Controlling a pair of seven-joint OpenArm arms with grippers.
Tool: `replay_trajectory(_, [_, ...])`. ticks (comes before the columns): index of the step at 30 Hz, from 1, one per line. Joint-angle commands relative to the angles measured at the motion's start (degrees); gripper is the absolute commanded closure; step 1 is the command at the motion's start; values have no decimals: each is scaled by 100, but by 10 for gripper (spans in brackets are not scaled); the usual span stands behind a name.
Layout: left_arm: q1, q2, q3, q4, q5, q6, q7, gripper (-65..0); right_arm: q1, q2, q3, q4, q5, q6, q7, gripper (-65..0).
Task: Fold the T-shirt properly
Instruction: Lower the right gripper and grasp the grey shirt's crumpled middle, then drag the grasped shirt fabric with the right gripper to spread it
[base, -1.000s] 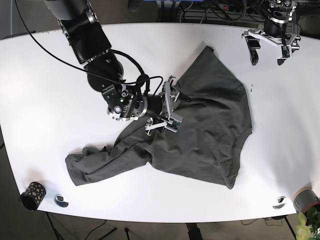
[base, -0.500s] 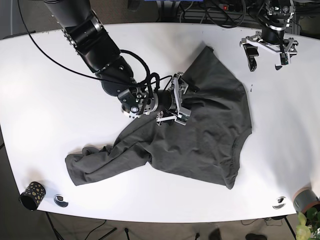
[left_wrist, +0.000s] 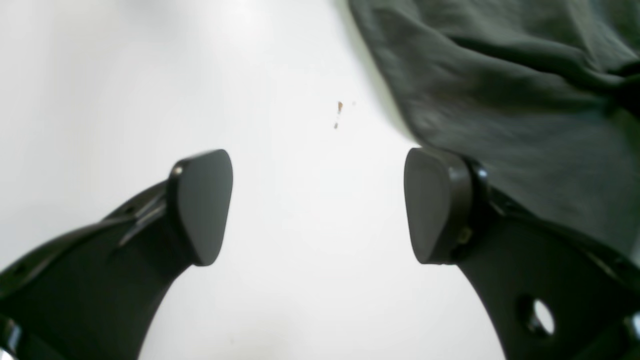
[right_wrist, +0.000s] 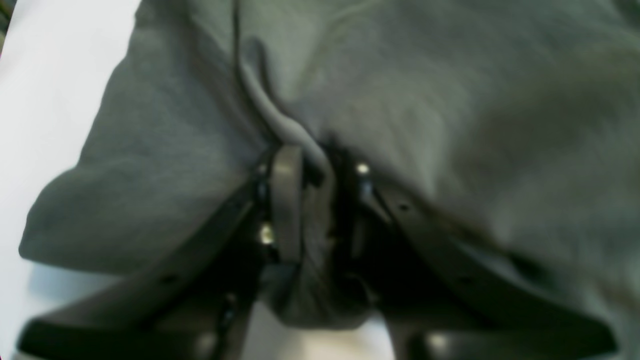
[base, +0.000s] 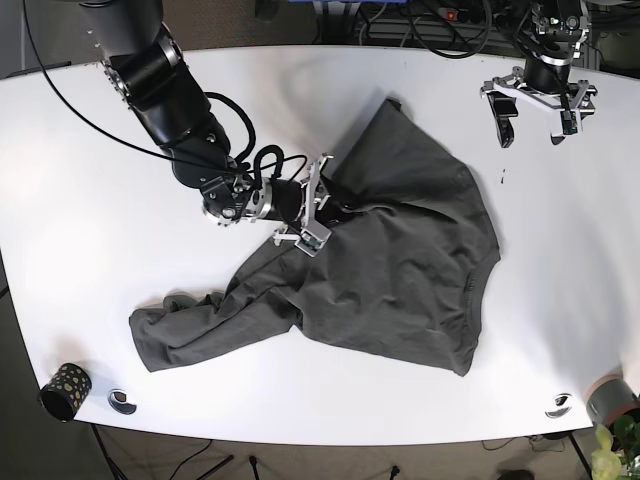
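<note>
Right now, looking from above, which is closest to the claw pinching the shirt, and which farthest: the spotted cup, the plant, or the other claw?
From the right gripper:
1. Left gripper, far side, open.
2. Spotted cup, near corner.
3. Plant, opposite near corner.

Dark grey T-shirt (base: 400, 270) crumpled, spread across table ctr, unfolded.

right gripper (right_wrist: 312, 200) pinched tight on a fold | grey T-shirt (right_wrist: 450, 125) bunched between its fingers | white table (right_wrist: 45, 100) at left
</note>
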Motion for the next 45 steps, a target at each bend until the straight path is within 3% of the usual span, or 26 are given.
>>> replay_trajectory(1, [-71, -75, -23, 86, -19, -25, 53, -497, -49, 238, 71, 166, -91, -34, -114, -86])
replay_trajectory(5, [-300, -224, -23, 94, -28, -34, 449, -497, -462, 572, 493, 641, -134, -34, -140, -29])
replay_trajectory(14, [-414, -224, -23, 94, -28, -34, 519, -497, -1552, 1266, 1741, 2021, -134, -34, -430, -25])
replay_trajectory(19, [-520, -224, -23, 94, -19, -34, 528, -497, -1983, 1345, 2497, 2689, -126, -34, -782, -29])
replay_trajectory(22, [-528, -224, -23, 94, -19, -34, 528, -497, -2106, 1345, 2611, 3111, -134, -34, -1019, -60])
replay_trajectory(25, [-528, -295, -23, 94, -19, -34, 528, -497, -2124, 1284, 2603, 3542, -134, -34, -1354, -182])
replay_trajectory(27, [-528, -391, -14, 94, -19, -34, 528, -497, -2124, 1020, 2603, 3885, -134, -34, -1635, -317])
replay_trajectory(31, [-528, -418, -23, 94, -19, -34, 528, -497, -2071, 642, 2515, 4254, -134, -34, -2022, -461])
replay_trajectory(38, [-493, -409, -339, 103, -19, -34, 528, -497, -1491, 396, 1170, 4052, -134, -34, -2215, -482])
replay_trajectory(45, [-493, -400, -753, 103, -28, -34, 528, -499, -1051, -44, 466, 3032, -143, -34, -2180, -482])
